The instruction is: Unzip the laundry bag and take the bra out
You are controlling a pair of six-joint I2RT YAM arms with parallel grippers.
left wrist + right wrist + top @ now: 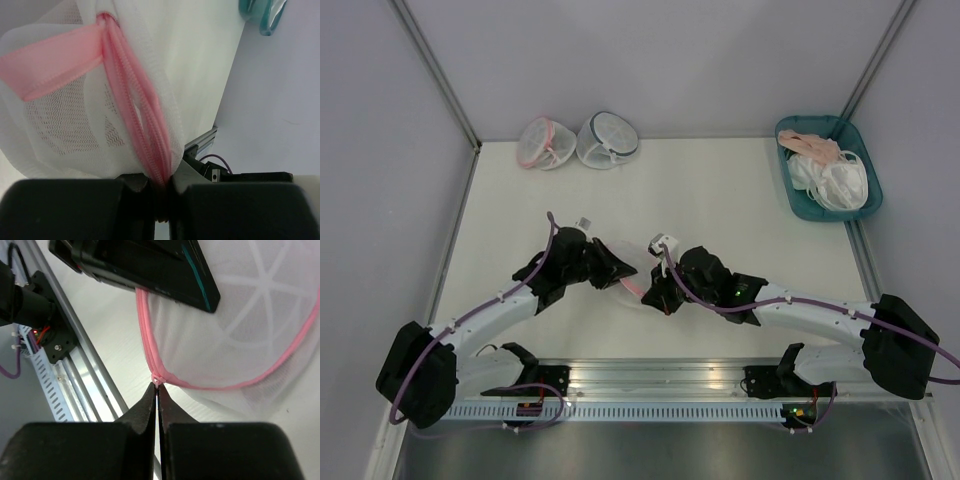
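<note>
Unzipping is the step in hand, and by the look of the seam it has barely begun. Back left on the tabletop (740, 210) sit 2 spare mesh pouches, 1 pink-trimmed (542, 142) and 1 dark-trimmed (607, 140), well apart from the work.

Nearer the arms, the left gripper (160, 194) has its fingers clenched on the pink zipper rim (145, 130) of the laundry bag (70, 120), pinching both rows of teeth together. A flat pink ribbon (50, 60) runs off from the top of that seam.

The bag lies in the middle of the tabletop, between the 2 grippers. The bra cannot be made out through the white mesh, so I take it to be inside.

On the other side, the right gripper (157, 390) has its fingers pressed tight on the small zipper pull (157, 381), where the rim bends. The seam gapes in part above the left gripper's fingers.

Far right, a teal tray (812, 122) holds pale garments.

The next move, as I judge it, calls for the right arm to draw the pull along the curved rim while the left arm anchors the bag. The path must follow the curve, with steady tension. The pull is tiny and could slip out, and soft mesh may bunch ahead of the slider. Only once the rim gapes wide can the bra be reached.
</note>
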